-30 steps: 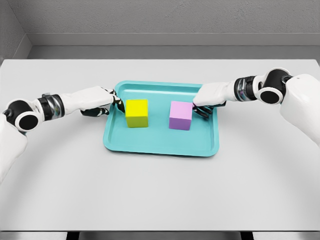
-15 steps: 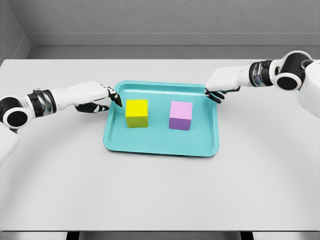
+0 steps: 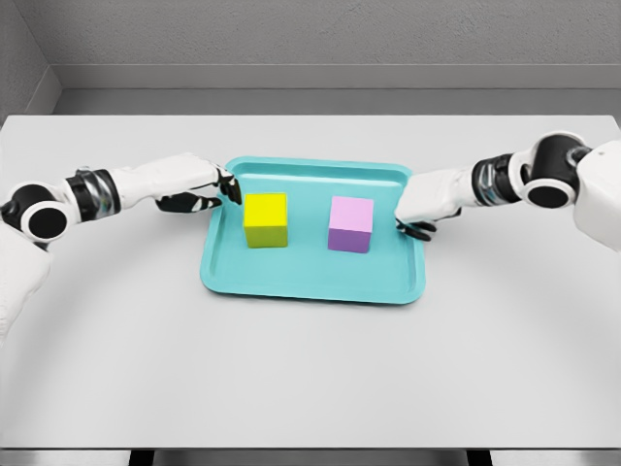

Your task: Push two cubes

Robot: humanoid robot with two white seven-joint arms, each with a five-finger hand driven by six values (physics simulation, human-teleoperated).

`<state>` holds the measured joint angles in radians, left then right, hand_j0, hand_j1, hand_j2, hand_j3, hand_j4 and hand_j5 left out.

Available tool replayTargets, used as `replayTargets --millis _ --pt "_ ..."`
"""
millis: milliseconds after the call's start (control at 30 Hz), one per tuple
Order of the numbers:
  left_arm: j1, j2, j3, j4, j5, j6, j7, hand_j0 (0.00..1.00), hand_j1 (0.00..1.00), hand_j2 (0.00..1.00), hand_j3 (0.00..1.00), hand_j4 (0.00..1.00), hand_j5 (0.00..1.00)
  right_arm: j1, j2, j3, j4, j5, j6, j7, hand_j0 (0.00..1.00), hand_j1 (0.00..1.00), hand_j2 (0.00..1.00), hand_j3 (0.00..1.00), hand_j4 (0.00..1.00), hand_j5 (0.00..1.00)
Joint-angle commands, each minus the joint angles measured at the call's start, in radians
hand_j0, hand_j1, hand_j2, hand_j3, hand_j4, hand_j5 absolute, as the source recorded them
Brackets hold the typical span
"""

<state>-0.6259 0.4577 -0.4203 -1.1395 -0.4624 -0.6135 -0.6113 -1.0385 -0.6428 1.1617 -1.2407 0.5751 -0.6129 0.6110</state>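
Yellow cube (image 3: 265,219) and purple cube (image 3: 350,224) sit on tray (image 3: 310,287), likely rigid, light, sliding easily if pushed on outer faces; left hand (image 3: 194,188) at 9 o'clock, right hand (image 3: 424,204) at 3 o'clock, both curled, empty.

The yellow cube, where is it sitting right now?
In the head view the yellow cube sits on the left half of the teal tray, left of the purple cube, with the left hand just beyond the tray's left rim.

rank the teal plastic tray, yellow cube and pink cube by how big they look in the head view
1. teal plastic tray, clearly largest
2. yellow cube and pink cube: they look alike in size, so no ranking between them
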Motion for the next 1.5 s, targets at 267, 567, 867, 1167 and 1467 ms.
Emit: replayTargets --millis 267,567,867,1167,1467 --pt "0.0 -0.042 -0.003 0.0 0.005 0.003 0.0 0.52 0.52 0.52 0.52 0.52 0.52 0.0 0.018 0.013 -0.02 -0.003 0.002 0.0 0.11 0.11 0.11 0.11 0.11 0.11" --pt "0.0 -0.074 -0.005 0.0 0.004 0.003 0.0 0.52 0.52 0.52 0.52 0.52 0.52 0.0 0.031 0.023 -0.025 -0.003 0.002 0.0 0.11 0.11 0.11 0.11 0.11 0.11" --pt "0.002 -0.013 0.006 -0.006 0.036 0.003 0.0 0.52 0.52 0.52 0.52 0.52 0.52 -0.005 0.06 0.023 0.03 -0.001 0.002 0.0 0.11 0.11 0.11 0.11 0.11 0.11" --pt "0.044 0.025 -0.006 -0.1 0.071 0.003 0.0 0.51 0.51 0.51 0.51 0.51 0.51 -0.057 0.066 0.015 0.078 0.002 0.002 0.0 0.11 0.11 0.11 0.11 0.11 0.11" --pt "0.048 -0.002 -0.043 -0.095 0.061 0.003 0.0 0.5 0.5 0.5 0.5 0.5 0.5 -0.1 0.157 0.02 0.219 0.008 0.002 0.0 0.1 0.1 0.1 0.1 0.1 0.1"
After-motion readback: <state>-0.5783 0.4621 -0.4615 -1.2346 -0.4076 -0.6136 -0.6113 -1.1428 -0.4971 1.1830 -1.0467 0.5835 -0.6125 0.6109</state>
